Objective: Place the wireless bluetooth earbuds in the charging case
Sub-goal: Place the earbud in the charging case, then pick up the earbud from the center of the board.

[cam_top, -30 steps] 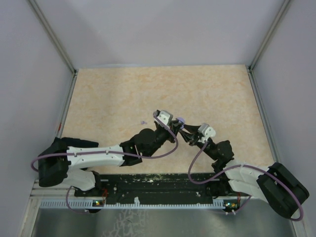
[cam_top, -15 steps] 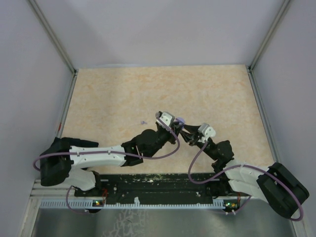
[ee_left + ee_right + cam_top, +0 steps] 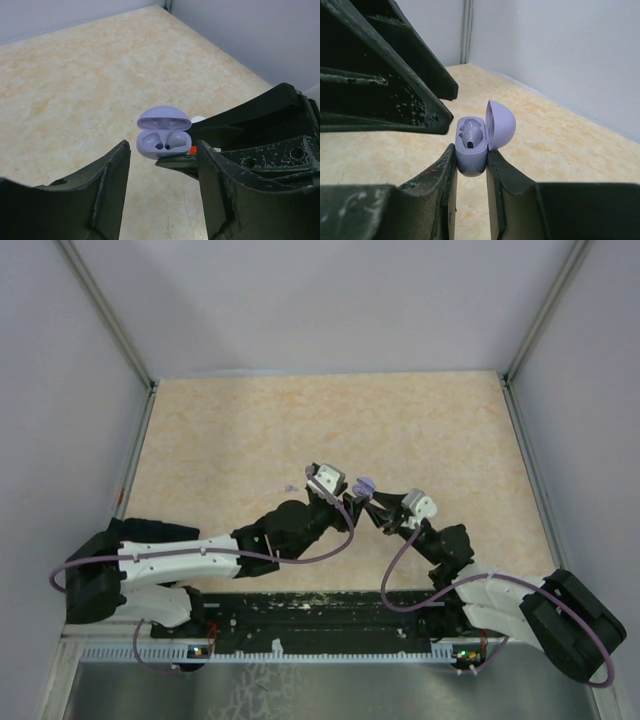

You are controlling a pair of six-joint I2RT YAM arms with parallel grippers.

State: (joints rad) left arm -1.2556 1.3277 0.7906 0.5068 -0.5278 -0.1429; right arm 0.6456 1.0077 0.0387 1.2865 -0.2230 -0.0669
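My right gripper point(image 3: 470, 167) is shut on the lilac charging case point(image 3: 470, 150) and holds it upright above the table, with its lid point(image 3: 499, 125) swung open. In the left wrist view, the two wells of the case point(image 3: 164, 131) are empty. My left gripper point(image 3: 162, 162) stands open and empty just in front of the case, not touching it. From above, the case point(image 3: 364, 483) shows between the left gripper point(image 3: 345, 492) and the right gripper point(image 3: 373, 498).
A bit of red point(image 3: 190, 149) and a bit of white point(image 3: 198, 119) show behind the right gripper's finger. A tiny purplish speck point(image 3: 290, 487) lies on the beige table point(image 3: 230, 440), left of the grippers. Grey walls enclose the table on three sides.
The left gripper has pulled back a little to the left, away from the case. The right arm has held still with the case.
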